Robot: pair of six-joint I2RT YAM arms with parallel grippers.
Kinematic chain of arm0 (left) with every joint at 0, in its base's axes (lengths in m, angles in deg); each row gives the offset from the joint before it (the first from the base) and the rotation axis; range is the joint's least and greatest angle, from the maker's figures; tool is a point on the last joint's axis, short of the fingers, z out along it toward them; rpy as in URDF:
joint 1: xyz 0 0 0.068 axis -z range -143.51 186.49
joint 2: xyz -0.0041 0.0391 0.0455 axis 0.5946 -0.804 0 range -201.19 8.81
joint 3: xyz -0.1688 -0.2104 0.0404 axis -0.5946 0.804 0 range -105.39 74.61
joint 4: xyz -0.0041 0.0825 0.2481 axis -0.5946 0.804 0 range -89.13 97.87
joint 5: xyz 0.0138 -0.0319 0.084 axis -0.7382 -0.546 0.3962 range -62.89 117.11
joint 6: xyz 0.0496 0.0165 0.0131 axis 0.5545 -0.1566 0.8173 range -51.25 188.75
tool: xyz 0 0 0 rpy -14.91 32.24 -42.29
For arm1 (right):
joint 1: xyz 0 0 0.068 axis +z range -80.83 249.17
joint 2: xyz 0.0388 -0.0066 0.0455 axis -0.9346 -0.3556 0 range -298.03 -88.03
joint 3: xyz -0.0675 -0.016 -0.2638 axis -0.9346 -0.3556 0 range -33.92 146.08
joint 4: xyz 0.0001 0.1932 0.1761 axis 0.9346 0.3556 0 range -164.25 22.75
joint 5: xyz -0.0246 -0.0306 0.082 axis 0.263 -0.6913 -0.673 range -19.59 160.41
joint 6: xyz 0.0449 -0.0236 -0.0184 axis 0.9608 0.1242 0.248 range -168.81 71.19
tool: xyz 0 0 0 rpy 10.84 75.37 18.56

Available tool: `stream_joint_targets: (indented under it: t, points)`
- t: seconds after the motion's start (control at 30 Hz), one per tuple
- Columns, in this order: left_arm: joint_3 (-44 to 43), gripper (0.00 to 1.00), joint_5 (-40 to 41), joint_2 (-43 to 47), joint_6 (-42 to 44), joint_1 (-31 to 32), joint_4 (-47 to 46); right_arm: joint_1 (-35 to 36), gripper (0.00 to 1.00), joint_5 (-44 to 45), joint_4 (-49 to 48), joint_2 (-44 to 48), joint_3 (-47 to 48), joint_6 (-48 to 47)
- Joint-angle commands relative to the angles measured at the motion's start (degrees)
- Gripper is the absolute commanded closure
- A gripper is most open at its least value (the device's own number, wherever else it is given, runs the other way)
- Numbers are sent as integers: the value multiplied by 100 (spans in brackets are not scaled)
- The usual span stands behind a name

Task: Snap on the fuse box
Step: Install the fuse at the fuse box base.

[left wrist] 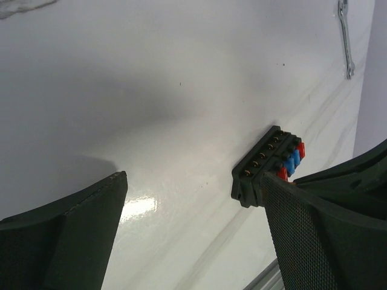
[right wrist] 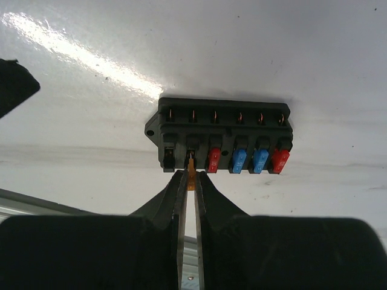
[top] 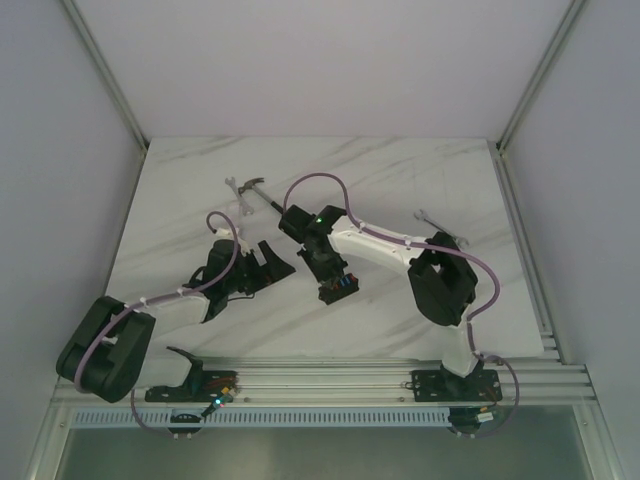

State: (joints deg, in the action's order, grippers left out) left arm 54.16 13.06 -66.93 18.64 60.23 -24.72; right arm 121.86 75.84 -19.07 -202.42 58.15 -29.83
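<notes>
The fuse box (right wrist: 224, 130) is a black block lying on the white table, with red, blue, blue and red fuses seated at its right. It also shows in the top view (top: 338, 287) and the left wrist view (left wrist: 266, 163). My right gripper (right wrist: 191, 176) is shut on a small orange fuse (right wrist: 191, 163), whose tip is at the mouth of the second slot from the left. The leftmost slot is empty. My left gripper (left wrist: 190, 184) is open and empty, just left of the fuse box; in the top view (top: 268, 262) it sits beside my right gripper (top: 325, 265).
A black-handled hammer (top: 255, 190) lies behind the grippers. A wrench (top: 420, 215) lies at the right, also in the left wrist view (left wrist: 344, 36). An aluminium rail (top: 330, 380) runs along the near edge, with a small black holder (top: 210, 385) on it.
</notes>
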Motion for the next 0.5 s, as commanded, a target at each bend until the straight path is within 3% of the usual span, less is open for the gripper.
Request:
stream_joint_targets:
  t: [0.0,0.47]
  points:
    - [60,0,260,196,43,-46,249,66,100,121,147,-123,109,-52]
    - [47,0,232,188,14,-69,286,83,100,147,88,-232,-22,-34]
